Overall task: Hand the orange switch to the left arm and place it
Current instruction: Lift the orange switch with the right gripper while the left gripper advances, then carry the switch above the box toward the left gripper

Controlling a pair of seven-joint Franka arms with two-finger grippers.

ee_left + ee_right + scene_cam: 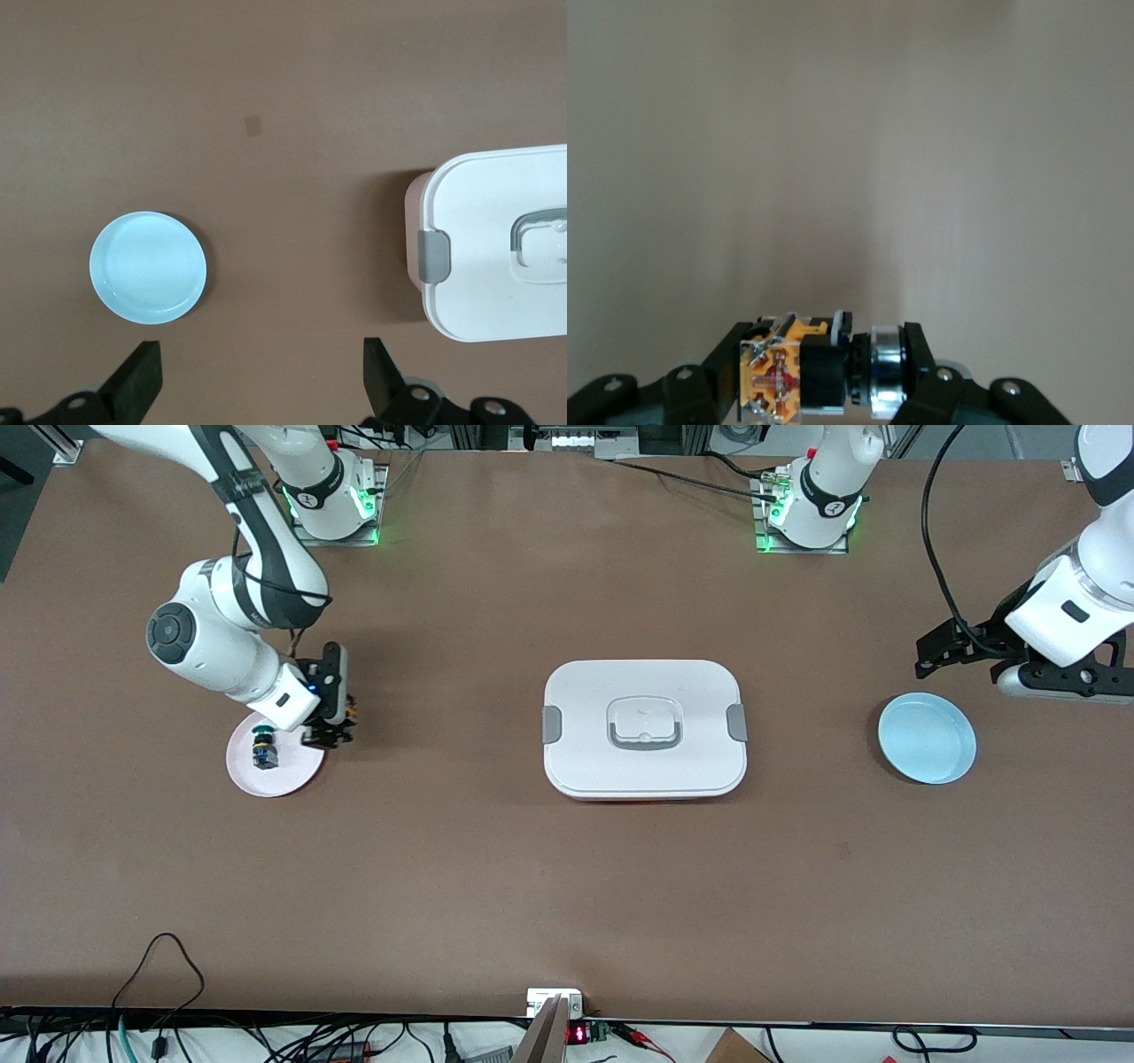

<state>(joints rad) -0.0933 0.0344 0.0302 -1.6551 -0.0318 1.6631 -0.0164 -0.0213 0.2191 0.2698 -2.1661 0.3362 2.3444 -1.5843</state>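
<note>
Gripping one orange switch point(802, 376).

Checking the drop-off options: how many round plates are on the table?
2: a pink plate at the right arm's end, holding a green-capped switch, and a light blue plate at the left arm's end.

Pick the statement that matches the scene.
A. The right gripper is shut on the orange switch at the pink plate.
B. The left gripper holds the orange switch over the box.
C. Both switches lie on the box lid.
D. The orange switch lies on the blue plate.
A: the right wrist view shows the right gripper shut on the orange switch, and in the front view it is at the pink plate, where the green-capped switch lies.
</note>
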